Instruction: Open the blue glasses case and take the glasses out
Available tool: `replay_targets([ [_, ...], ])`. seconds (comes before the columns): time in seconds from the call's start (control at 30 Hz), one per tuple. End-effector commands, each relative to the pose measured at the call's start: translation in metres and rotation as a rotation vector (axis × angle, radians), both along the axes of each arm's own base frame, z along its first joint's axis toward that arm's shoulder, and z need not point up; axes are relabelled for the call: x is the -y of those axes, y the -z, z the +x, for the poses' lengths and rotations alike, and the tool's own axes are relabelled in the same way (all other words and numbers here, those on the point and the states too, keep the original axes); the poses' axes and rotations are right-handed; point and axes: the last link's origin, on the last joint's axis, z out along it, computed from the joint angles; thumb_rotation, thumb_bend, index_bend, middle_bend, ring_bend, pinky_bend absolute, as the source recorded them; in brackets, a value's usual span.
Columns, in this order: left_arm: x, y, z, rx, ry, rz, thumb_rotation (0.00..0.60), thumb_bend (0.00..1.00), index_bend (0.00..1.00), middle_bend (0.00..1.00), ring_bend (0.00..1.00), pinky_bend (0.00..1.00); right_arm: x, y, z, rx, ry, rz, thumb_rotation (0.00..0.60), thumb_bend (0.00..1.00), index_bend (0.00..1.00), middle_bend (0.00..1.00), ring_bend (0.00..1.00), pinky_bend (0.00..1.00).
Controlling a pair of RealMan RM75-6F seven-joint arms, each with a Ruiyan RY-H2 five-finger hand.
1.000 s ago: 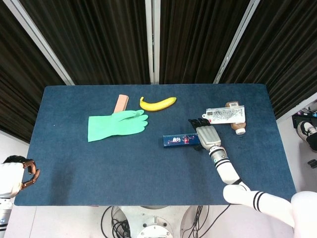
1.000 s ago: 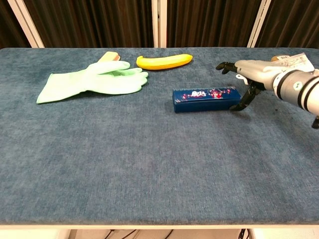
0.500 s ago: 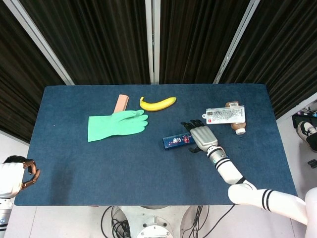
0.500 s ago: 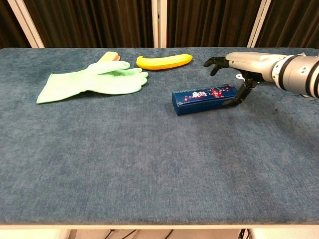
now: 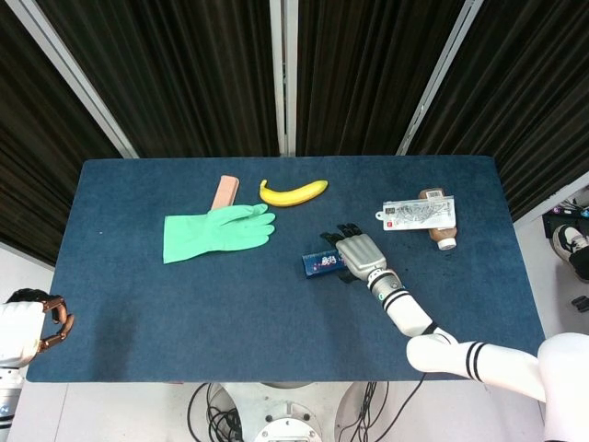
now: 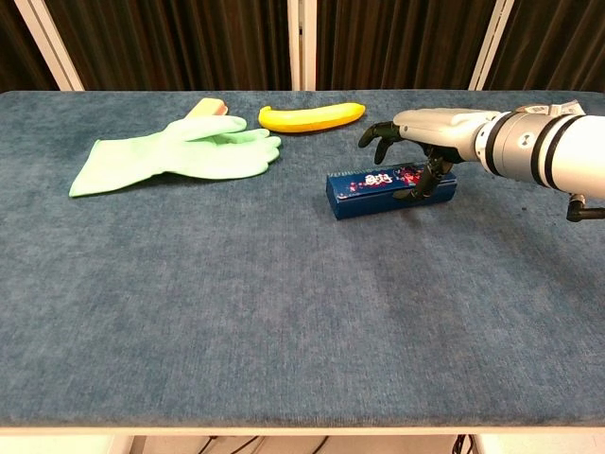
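One blue glasses case (image 6: pixel 390 190) lies closed mid-table, long axis left-right, tilted slightly. Right hand (image 6: pixel 423 135) arches over its right half, thumb on the front, fingers spread. One banana (image 6: pixel 311 116), one green glove (image 6: pixel 177 152) beyond; left hand (image 5: pixel 26 322) curled off-table.

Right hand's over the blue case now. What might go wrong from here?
The right hand is above the blue glasses case with fingers spread and the thumb at its near face, so it may push the closed case instead of gripping it. The left hand is at the table's edge, so nothing braces the case.
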Motion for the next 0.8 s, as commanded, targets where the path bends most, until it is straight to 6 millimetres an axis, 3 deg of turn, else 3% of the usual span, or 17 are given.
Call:
replay_targets([
  [0.03, -0.0001, -0.0001, 0.0000, 0.000, 0.000, -0.001, 0.600, 0.37, 0.66, 0.67, 0.43, 0.34, -0.0010, -0.0017, -0.0008, -0.003, 0.001, 0.000, 0.600, 0.32, 0.13, 0.22, 0.00, 0.00],
  [0.63, -0.0002, -0.0001, 0.0001, 0.002, -0.001, -0.001, 0.600, 0.37, 0.66, 0.67, 0.43, 0.34, -0.0009, 0.0004, 0.0003, -0.011, 0.006, 0.016, 0.600, 0.38, 0.22, 0.28, 0.00, 0.00],
  [0.8, -0.0002, -0.0003, 0.0001, 0.005, -0.001, -0.001, 0.600, 0.37, 0.66, 0.67, 0.43, 0.34, -0.0016, 0.0014, 0.0001, -0.017, 0.004, 0.019, 0.600, 0.46, 0.29, 0.33, 0.00, 0.00],
])
